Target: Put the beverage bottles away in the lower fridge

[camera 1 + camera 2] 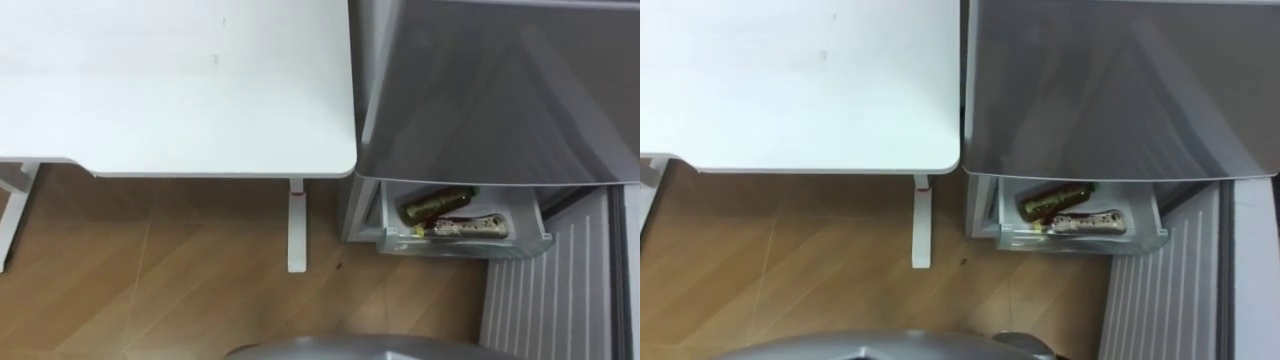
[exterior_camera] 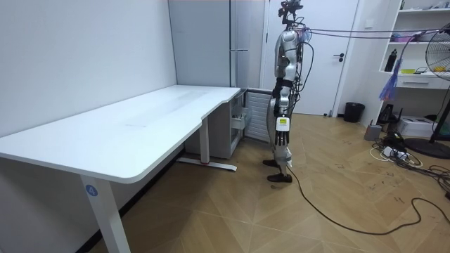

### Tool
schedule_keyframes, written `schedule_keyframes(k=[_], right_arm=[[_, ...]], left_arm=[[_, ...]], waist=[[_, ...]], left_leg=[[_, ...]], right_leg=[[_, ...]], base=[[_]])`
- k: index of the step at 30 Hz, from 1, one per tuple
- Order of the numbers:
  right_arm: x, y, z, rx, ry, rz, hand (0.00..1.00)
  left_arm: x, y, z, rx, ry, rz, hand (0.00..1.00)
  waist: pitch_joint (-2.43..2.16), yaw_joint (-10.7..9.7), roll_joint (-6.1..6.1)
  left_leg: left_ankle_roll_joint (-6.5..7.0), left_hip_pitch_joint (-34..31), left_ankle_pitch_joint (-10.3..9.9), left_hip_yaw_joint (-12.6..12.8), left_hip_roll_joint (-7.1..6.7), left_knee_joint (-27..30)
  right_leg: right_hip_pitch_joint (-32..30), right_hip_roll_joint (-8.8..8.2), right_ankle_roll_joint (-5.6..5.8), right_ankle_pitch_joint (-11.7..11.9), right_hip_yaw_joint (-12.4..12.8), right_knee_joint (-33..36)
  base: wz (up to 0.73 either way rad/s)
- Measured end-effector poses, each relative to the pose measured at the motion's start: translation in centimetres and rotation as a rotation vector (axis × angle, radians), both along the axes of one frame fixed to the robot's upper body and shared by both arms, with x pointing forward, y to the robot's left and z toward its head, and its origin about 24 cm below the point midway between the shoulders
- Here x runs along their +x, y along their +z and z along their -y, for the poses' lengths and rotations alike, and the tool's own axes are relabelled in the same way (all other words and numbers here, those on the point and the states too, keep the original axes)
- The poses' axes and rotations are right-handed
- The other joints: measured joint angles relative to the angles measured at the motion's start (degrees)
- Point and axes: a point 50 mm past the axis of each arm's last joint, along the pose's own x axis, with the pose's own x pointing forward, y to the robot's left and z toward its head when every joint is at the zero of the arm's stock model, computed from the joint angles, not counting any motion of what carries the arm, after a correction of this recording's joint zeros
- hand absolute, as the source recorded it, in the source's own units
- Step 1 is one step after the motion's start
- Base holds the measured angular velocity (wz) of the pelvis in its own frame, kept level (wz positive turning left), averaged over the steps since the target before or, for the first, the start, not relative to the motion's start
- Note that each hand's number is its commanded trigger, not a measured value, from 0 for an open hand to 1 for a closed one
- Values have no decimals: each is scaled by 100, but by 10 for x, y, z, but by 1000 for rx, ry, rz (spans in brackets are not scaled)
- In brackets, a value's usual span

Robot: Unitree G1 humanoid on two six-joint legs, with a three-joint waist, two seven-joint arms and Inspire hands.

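Desk (image 1: 180, 90) beside fridge (image 1: 500, 90), bottles (image 1: 437, 203) in its open drawer (image 1: 465, 245); left hand (image 2: 282, 124) hangs, grip open.

2 bottles (image 1: 437, 202) (image 1: 468, 228), 1 fridge (image 1: 500, 90), 1 desk (image 1: 180, 90)

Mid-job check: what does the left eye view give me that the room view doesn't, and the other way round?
Left eye view: from above, a brown bottle and a pale-labelled bottle lying side by side inside the pulled-out drawer.
Room view: the robot standing upright at the fridge's open lower part, left hand hanging at its side, with a fan and a bin towards the room view's right.
Both: the white desk, the grey fridge beside it with that drawer out, and the wooden floor.
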Motion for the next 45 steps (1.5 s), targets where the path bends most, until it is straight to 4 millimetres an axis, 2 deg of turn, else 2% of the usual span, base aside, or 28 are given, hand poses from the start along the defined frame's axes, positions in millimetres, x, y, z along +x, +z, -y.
schedule_keyframes(k=[12, 15, 18, 21, 23, 25, 26, 27, 29, 31, 35, 39, 43, 45], right_arm=[[7, 0, 0, -14, -20, 16, 0], [12, 0, -1, -13, -140, 44, 0], [28, 0, -1, -7, -276, 119, 0], [55, 3, 0, 14, -445, 227, 0], [81, 6, 0, 36, -534, 314, 0], [98, 10, 1, 41, -583, 370, 0], [110, 12, 1, 45, -612, 405, 0], [117, 14, 1, 49, -625, 424, 0], [132, 18, 2, 61, -696, 470, 0], [141, 21, 2, 70, -745, 483, 0], [160, 28, 3, 76, -825, 542, 0], [186, 40, 8, 88, -810, 609, 0], [194, 52, 33, 21, -809, 670, 0], [202, 60, 41, 1, -799, 711, 0]], left_arm=[[-3, 0, 1, -9, -19, -20, 0], [-1, 0, 1, -11, -33, -11, 0], [3, -1, 3, -14, -60, 8, 0], [16, -2, 5, -33, -78, 34, 0], [30, -3, 6, -40, -102, 63, 0], [43, -4, 9, -49, -125, 84, 0], [53, -4, 10, -51, -147, 110, 0], [58, -4, 10, -50, -153, 126, 0], [77, -3, 11, -42, -170, 162, 0], [89, -1, 11, -35, -178, 186, 0], [106, 2, 9, -29, -176, 220, 0], [109, 5, 1, -5, -200, 224, 0], [110, 6, -2, 7, -227, 217, 0], [110, 6, -1, 2, -247, 212, 0]], waist=[[14, -9, -7], [15, -2, -8], [10, -8, -3], [6, -15, 30], [43, -7, -13], [81, -7, 47], [129, -5, 94], [138, -4, 113], [143, 15, 158], [123, 67, 147], [131, 180, 122], [124, 194, 140], [123, 451, 161], [123, 505, 160]], left_leg=[[-9, 140, -36, -21, 18, 41], [-6, 173, -79, -29, 16, 65], [10, -40, -175, -4, 7, 292], [41, -553, -272, -4, -19, 841], [45, -954, -277, -3, -57, 1228], [104, -1287, -345, 13, -52, 1523], [119, -1554, -432, 21, -40, 1765], [127, -1717, -486, 15, -41, 1924], [173, -2401, -700, -22, -45, 2531], [181, -2877, -823, -30, -63, 2956], [270, -3772, -910, -1, -68, 3704], [352, -4497, -1014, 13, -58, 4316], [402, -5095, -1150, 22, -45, 4924], [439, -5386, -1195, 16, -68, 5179]], right_leg=[[162, -22, -1, -40, -7, 8], [142, -21, 9, -96, 8, 51], [-106, -61, 0, -209, 22, 374], [-578, -188, -21, -310, 17, 860], [-998, -271, -35, -334, 9, 1207], [-1259, -305, -50, -341, 1, 1393], [-1526, -326, -67, -364, 19, 1627], [-1677, -342, -74, -392, 31, 1755], [-2321, -435, -70, -560, 51, 2318], [-2797, -509, -42, -689, 128, 2738], [-3705, -642, -52, -724, 248, 3452], [-4422, -634, -72, -740, 343, 3958], [-5027, -625, -53, -854, 535, 4550], [-5327, -645, -35, -946, 602, 4829]], base=[[0], [-2], [-6], [-3], [-12], [3], [4], [0], [7], [2], [1], [1], [5], [13]])
